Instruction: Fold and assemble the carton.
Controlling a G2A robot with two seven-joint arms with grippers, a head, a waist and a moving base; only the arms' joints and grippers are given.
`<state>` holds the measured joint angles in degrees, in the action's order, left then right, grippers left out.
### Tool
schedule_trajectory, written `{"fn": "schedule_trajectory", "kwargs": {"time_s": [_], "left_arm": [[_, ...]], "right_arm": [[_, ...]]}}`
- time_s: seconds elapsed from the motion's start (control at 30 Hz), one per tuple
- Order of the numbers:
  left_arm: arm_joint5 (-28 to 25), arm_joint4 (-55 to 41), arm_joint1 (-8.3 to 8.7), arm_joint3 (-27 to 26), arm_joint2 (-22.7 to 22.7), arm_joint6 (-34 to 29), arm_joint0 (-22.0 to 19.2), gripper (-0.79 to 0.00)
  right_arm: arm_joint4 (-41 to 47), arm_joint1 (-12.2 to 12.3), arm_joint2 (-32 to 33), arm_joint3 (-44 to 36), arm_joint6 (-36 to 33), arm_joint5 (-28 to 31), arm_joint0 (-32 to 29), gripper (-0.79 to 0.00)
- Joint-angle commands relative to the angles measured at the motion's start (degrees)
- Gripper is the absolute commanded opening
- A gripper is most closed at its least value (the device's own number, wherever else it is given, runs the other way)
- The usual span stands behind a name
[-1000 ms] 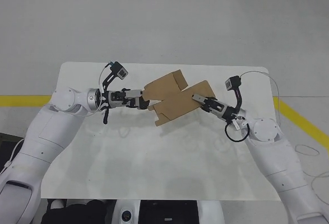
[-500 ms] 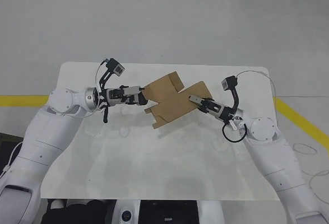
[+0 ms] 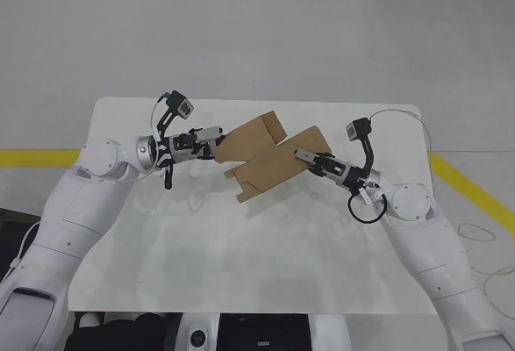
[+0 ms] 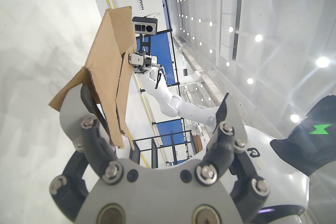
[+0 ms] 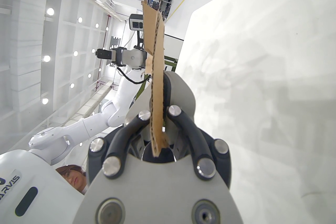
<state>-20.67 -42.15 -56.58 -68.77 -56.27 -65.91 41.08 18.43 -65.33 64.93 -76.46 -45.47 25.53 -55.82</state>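
Carton: flat corrugated board over tabletop, judged light and stiff | my right tool pinches one edge | my left tool spread wide at opposite flap | best gripped beside creases.

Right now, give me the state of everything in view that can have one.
carton, unassembled, mostly flat, flaps not folded in.
left pincer, open wide, one end of the carton beside one finger.
right pincer, shut on the carton's edge.
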Motion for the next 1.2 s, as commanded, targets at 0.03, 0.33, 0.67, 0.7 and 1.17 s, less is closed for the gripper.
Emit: {"fn": "schedule_trajectory", "kwargs": {"time_s": [0.03,0.33,0.67,0.7,1.17], "left_arm": [[0.0,0.3,-0.19,0.2,0.0,-0.4,0.1,-0.117],[0.5,2.8,-0.6,1.2,-0.4,0.0,0.3,-0.274],[1.5,6.9,-1.1,1.8,0.0,0.6,0.2,-0.477],[1.5,7.2,-1.16,1.8,0.0,0.7,0.2,-0.499],[2.7,9.9,-1.98,2.9,0.5,0.8,-0.1,-0.711]], "right_arm": [[-0.1,0.0,0.1,0.0,0.1,0.0,-0.1,-0.785],[-0.7,-0.1,0.3,-0.2,0.4,-0.4,-0.3,-0.785],[-1.3,-0.2,0.4,-0.2,0.5,-0.8,-0.6,-0.785],[-1.3,-0.3,0.4,-0.2,0.5,-0.8,-0.6,-0.785],[-1.9,-0.4,0.7,-0.2,0.7,-0.8,-0.8,-0.785]]}}
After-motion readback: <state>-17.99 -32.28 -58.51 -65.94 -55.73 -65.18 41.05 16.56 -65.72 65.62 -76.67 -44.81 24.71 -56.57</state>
